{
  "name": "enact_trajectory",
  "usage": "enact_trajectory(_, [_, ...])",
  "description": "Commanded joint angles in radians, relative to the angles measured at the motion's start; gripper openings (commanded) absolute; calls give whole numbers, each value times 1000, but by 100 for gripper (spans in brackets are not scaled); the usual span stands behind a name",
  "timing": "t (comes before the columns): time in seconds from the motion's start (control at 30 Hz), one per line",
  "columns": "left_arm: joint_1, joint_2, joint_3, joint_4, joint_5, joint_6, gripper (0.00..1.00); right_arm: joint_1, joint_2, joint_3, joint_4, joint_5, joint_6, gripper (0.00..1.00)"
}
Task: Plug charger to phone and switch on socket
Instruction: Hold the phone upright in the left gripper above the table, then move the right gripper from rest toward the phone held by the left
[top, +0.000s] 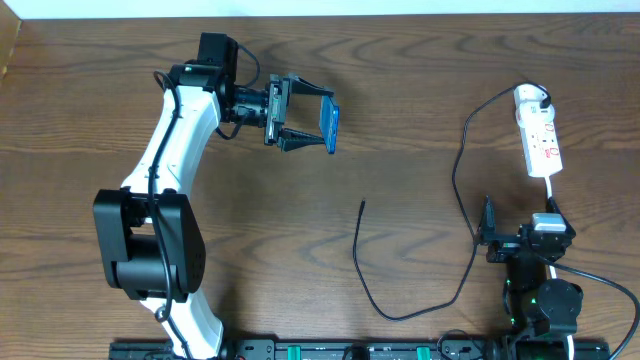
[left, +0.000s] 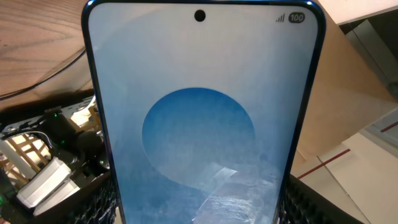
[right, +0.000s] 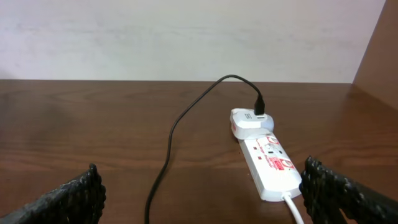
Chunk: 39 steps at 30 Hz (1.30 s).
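Note:
My left gripper (top: 305, 125) is shut on the phone (top: 331, 124), holding it on edge above the table at the back centre. In the left wrist view the phone's blue screen (left: 199, 124) fills the frame between the two fingers. The charger cable (top: 462, 150) runs from a white adapter (top: 528, 97) in the socket (top: 540, 140) at the far right, down and round to its loose plug tip (top: 362, 204) on the table centre. My right gripper (top: 487, 236) is open and empty at the front right; its wrist view shows the socket (right: 268, 165) and cable (right: 168, 149) ahead.
The socket's white cord (top: 551, 188) runs down towards the right arm base (top: 545, 300). The left arm (top: 165, 180) reaches over the left half of the wooden table (top: 100, 100). A white wall (right: 186, 37) stands behind the table.

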Motion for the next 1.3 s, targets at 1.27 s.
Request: enact_trajectory(1.27, [2, -31, 34, -1, -107, -2, 7, 7, 890, 842, -259, -484, 56, 99])
